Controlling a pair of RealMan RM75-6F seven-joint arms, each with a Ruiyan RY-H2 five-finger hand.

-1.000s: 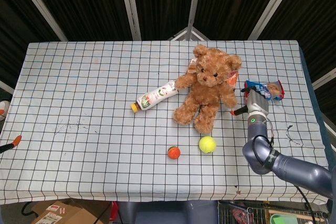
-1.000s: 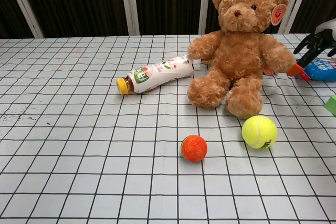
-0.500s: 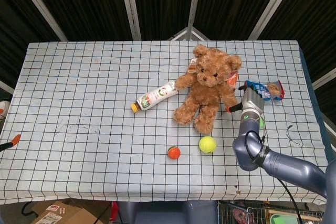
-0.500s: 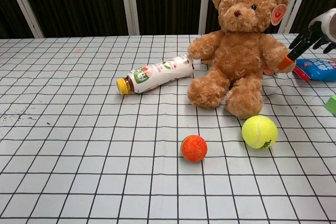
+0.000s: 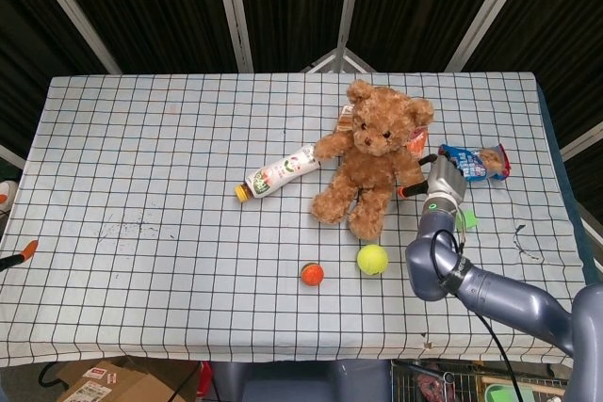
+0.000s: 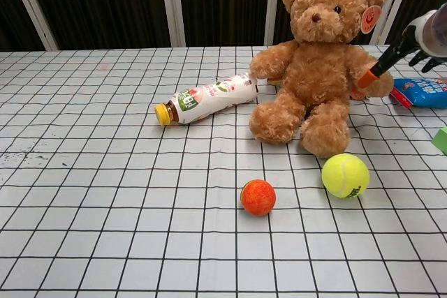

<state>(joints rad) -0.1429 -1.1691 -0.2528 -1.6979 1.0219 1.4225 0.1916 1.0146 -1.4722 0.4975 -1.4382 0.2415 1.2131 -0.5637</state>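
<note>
On the checked tablecloth (image 5: 141, 167): a teddy bear (image 5: 370, 159) sat upright near the far right, facing the robot.
Right hand: the right hand (image 5: 431, 176) reached in from the right, fingers apart and holding nothing; an orange fingertip (image 6: 366, 78) touched or nearly touched the bear's arm nearest it, in the chest view.
Left hand: only an orange-tipped finger seen, at the left edge of the head view.
Bear's place: between a plastic bottle (image 5: 280, 171) lying on its side with its yellow cap to the left, and a blue snack packet (image 5: 474, 159) beyond the hand.
In front of the bear: a yellow tennis ball (image 6: 345, 175) just by its foot, and a smaller orange ball (image 6: 258, 197) a little further left.
Other items: a green block (image 6: 441, 138) at the right edge of the chest view.
Progress, as judged: the reach had arrived at the bear, but no grip was formed; the bear rested on the cloth, not lifted. Closing the fingers on the arm or body remained.
</note>
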